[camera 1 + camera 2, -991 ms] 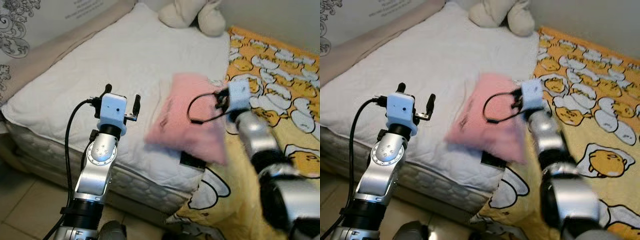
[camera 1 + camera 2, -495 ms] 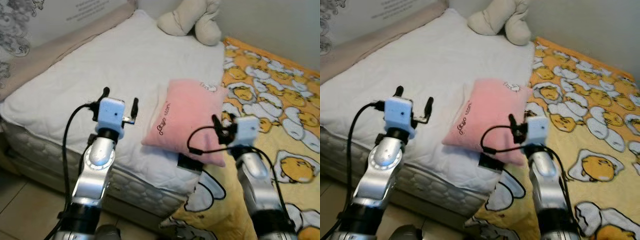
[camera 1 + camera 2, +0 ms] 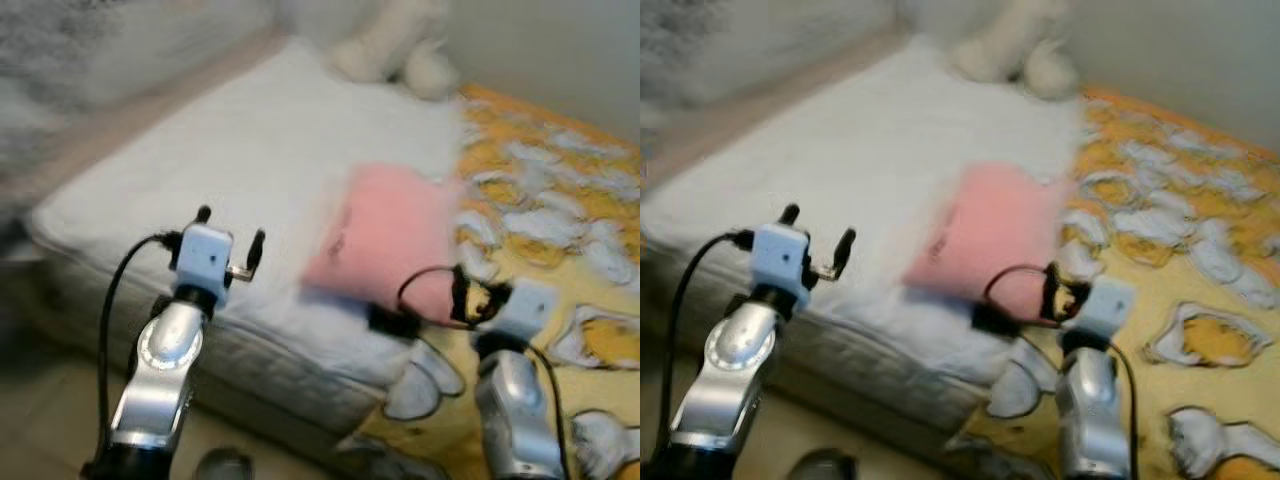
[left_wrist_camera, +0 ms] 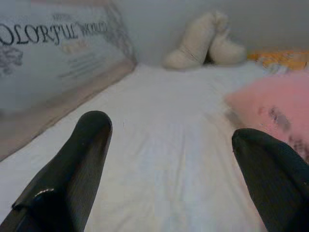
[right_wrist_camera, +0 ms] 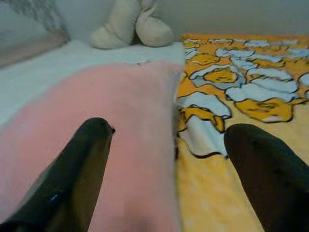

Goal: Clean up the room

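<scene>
A pink pillow (image 3: 385, 245) lies flat on the white bed (image 3: 220, 160), at the edge of the yellow egg-pattern blanket (image 3: 560, 190). My right gripper (image 3: 472, 298) hovers just in front of the pillow's near edge, open and holding nothing; in the right wrist view the pillow (image 5: 120, 145) lies ahead of and beneath the open right gripper (image 5: 169, 129). My left gripper (image 3: 228, 235) is raised over the bed's front edge, also open and holding nothing, and its wrist view looks along the open left gripper (image 4: 171, 130) across the white sheet. The head views are blurred.
A cream plush toy (image 3: 390, 45) sits at the far end of the bed by the wall. A large printed cushion (image 4: 53, 53) leans along the bed's left side. A small black object (image 3: 390, 322) pokes out under the pillow's near edge. Tiled floor (image 3: 40, 420) lies below the mattress.
The pink pillow, in the air by my right gripper a second ago, has come to rest on the bed. The right arm has drawn back and lowered. The camera has shifted and blurred.
</scene>
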{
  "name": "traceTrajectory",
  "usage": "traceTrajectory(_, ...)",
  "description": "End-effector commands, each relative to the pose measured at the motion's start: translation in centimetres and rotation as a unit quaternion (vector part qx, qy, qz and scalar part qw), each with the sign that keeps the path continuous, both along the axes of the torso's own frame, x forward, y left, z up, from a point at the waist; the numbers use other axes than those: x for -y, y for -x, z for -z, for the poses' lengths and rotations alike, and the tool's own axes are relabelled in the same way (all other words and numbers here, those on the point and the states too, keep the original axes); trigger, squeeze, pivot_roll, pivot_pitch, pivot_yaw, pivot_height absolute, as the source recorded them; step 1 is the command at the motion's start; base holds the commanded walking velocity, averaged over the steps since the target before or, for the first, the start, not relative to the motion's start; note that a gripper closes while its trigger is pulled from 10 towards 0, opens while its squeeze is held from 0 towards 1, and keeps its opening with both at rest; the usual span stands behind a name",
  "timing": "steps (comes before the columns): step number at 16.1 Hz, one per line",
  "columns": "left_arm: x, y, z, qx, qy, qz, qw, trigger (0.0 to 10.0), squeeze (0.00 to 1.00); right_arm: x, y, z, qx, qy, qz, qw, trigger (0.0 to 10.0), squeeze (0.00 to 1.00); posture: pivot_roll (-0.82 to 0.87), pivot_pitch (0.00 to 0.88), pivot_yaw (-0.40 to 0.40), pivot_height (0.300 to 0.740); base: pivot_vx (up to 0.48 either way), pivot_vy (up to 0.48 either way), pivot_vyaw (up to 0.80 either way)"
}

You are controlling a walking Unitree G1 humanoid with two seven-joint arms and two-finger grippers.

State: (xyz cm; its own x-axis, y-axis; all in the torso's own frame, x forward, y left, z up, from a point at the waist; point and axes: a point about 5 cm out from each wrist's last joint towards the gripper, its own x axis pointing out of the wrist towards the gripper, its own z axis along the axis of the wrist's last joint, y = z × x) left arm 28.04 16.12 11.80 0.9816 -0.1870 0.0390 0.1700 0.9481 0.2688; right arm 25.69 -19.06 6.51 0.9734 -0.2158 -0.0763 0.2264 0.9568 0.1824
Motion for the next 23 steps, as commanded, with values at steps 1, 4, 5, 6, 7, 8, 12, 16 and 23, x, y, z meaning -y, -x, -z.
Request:
traceTrajectory(1,1.0,-0.6,-0.5,0.005,-0.008,0.021,1.000,10.0,0.00,0.4,-0.2,-0.1,-0.004,-0.001,0.011,1.000,10.0,1.00,0.17,0.000,-0.135,0.740,0.000,0.000,0.00)
traceTrajectory(4,1.6,-2.2,-1.1,0.010,-0.012,0.035,0.999,10.0,0.00,0.2,-1.7,-1.0,0.009,0.025,0.005,1.000,10.0,1.00,0.13,0.000,-0.096,0.740,0.000,0.000,0.00)
traceTrajectory(5,1.8,-2.4,-1.1,0.004,-0.019,0.048,0.999,10.0,0.00,-0.2,-2.2,-1.1,0.016,0.025,-0.004,1.000,10.0,1.00,0.11,0.000,-0.073,0.740,0.000,0.000,0.00)
traceTrajectory(6,2.0,-2.6,-0.9,-0.004,-0.027,0.059,0.998,10.0,0.00,-0.6,-2.6,-1.5,0.026,0.026,-0.007,0.999,10.0,1.00,0.10,0.000,-0.049,0.740,0.000,0.000,0.00)
traceTrajectory(7,2.4,-2.8,-0.9,-0.008,-0.028,0.075,0.997,10.0,0.00,-0.8,-2.8,-1.8,0.033,0.040,-0.006,0.999,10.0,1.00,0.08,0.000,-0.021,0.740,0.000,0.000,0.00)
traceTrajectory(8,2.9,-3.1,-0.9,-0.009,-0.032,0.089,0.995,10.0,0.00,-0.8,-2.8,-1.8,0.034,0.049,-0.001,0.998,10.0,1.00,0.07,0.000,-0.008,0.740,0.000,0.000,0.00)
traceTrajectory(12,4.4,-4.4,-1.0,-0.016,-0.014,0.111,0.994,10.0,0.00,0.7,-2.3,-2.0,0.041,0.064,0.043,0.996,10.0,0.00,-0.01,0.000,0.068,0.740,0.000,0.000,0.00)
traceTrajectory(16,4.4,-5.2,-0.8,-0.028,0.057,0.077,0.995,10.0,1.00,0.7,-2.0,-2.6,0.068,0.061,0.016,0.996,10.0,1.00,-0.03,0.000,0.061,0.740,0.000,0.000,0.00)
traceTrajectory(23,6.7,-5.7,-0.7,-0.044,0.083,0.122,0.988,10.0,0.00,2.5,-1.9,-2.9,0.048,0.089,0.052,0.994,10.0,0.00,-0.12,0.000,0.117,0.740,0.000,0.000,0.00)
